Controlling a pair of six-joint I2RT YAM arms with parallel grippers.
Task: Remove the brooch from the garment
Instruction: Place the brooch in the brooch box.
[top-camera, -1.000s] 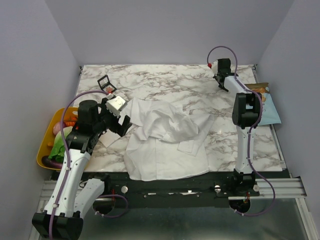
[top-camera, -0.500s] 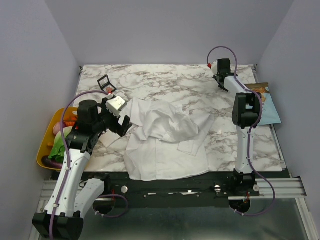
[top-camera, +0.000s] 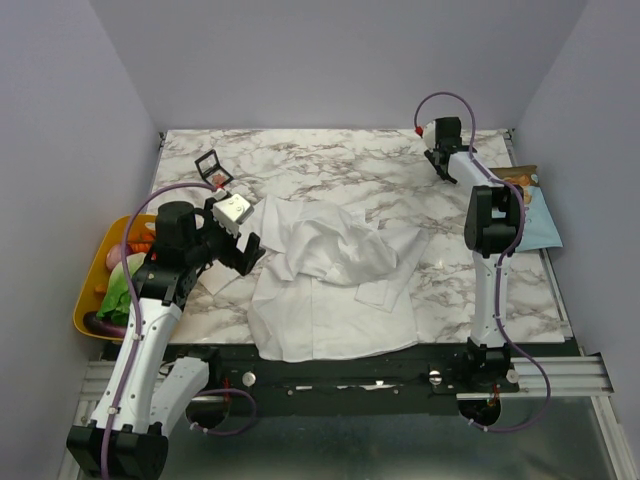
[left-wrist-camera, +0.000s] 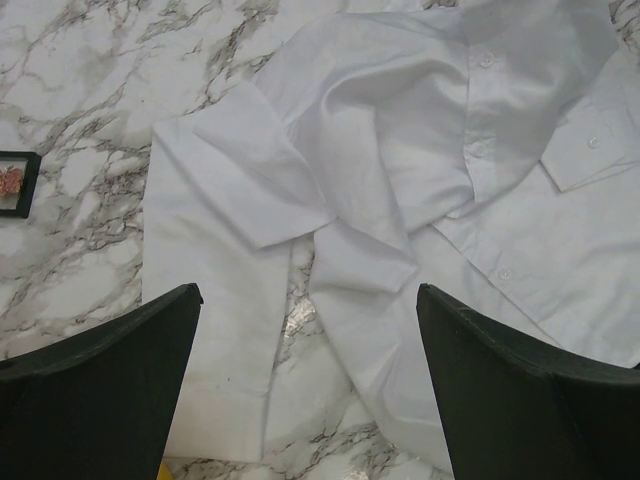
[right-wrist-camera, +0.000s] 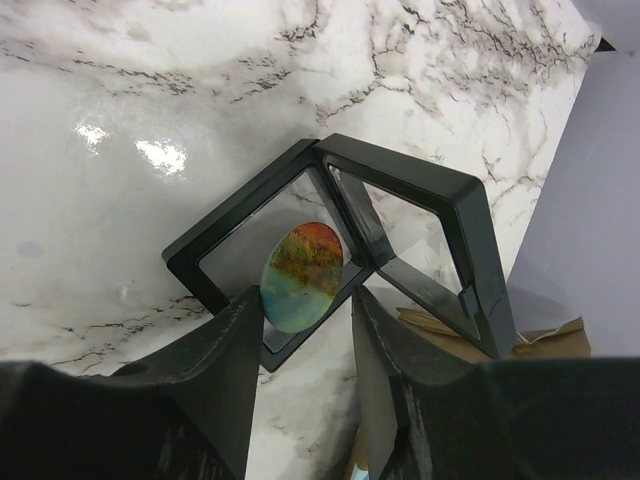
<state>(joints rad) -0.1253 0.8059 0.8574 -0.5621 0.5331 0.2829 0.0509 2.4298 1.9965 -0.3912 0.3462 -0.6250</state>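
Observation:
The brooch (right-wrist-camera: 302, 275), a small round pin, orange-red above and green-blue below, sits between the fingers of my right gripper (right-wrist-camera: 305, 300). That gripper is opening around it, just above an open black frame case (right-wrist-camera: 400, 230) at the table's far right corner (top-camera: 437, 135). The garment (top-camera: 330, 280), a crumpled white button-up shirt, lies at the table's near middle. My left gripper (top-camera: 240, 245) hovers open and empty over the shirt's left sleeve (left-wrist-camera: 230, 290). Its jaws (left-wrist-camera: 310, 330) stand wide apart.
A small open black square palette (top-camera: 212, 167) lies at the far left and shows at the left wrist view's edge (left-wrist-camera: 12, 185). A yellow bowl (top-camera: 95, 290) with toy food hangs off the left edge. A flat packet (top-camera: 535, 210) lies at the right edge.
The left gripper has not shifted. The right arm and the brooch have not visibly moved.

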